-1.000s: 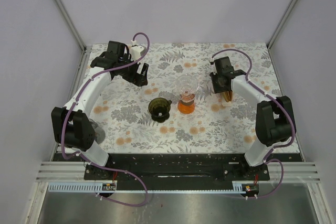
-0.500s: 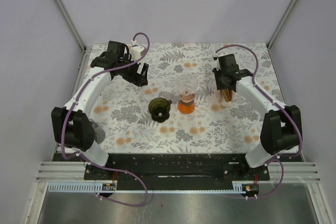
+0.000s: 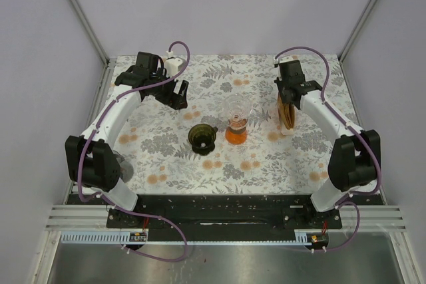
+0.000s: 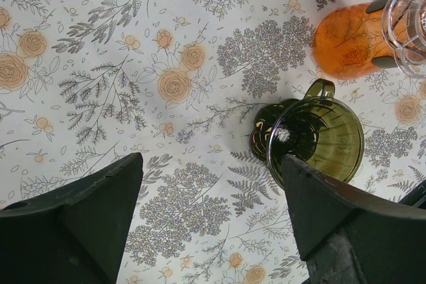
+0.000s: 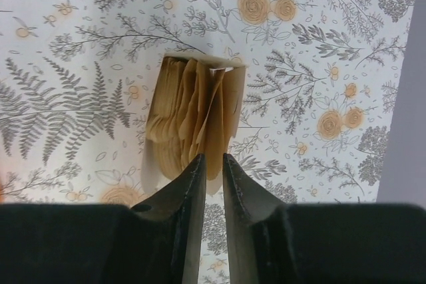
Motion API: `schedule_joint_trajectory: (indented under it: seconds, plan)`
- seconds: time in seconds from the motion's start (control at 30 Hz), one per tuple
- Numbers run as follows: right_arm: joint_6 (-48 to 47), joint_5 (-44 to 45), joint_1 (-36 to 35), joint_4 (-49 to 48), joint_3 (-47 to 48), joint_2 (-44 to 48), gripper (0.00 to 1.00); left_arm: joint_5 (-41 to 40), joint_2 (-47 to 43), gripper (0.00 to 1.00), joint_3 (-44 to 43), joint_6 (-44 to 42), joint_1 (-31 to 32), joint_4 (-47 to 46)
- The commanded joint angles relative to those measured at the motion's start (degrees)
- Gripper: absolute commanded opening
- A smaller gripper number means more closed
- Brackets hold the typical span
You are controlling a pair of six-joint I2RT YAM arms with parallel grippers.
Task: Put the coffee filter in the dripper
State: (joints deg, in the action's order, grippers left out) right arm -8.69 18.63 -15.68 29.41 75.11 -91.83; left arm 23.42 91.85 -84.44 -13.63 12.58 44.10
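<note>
Right tool (image 5: 213, 159) has swung farther back over the last second and drawn its jaws to a slim gap at the edge of the filter stack (image 5: 193, 108) on the tabletop's right side. Whether a sheet is pinched I cannot tell. Pickup looks under way, and the green dripper (image 3: 202, 136) waits well apart, below the wide left tool (image 4: 212, 161).

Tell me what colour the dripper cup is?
The dripper is dark translucent green, clearest in the left wrist view.
</note>
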Motion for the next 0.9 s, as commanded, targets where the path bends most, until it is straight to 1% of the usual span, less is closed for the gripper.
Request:
schedule_joint_trajectory:
  seconds: [0.0,0.87]
  plan:
    - [-4.7,2.6,0.9,-0.8,3.5,-2.9,0.24,1.6,-2.4,0.88,-1.2,-0.9,-0.2,-0.9]
    - [-7.9,3.5,2.3,-0.8,6.2,-10.3,0.22,1.6,-2.3,0.88,-1.2,-0.9,-0.2,-0.8]
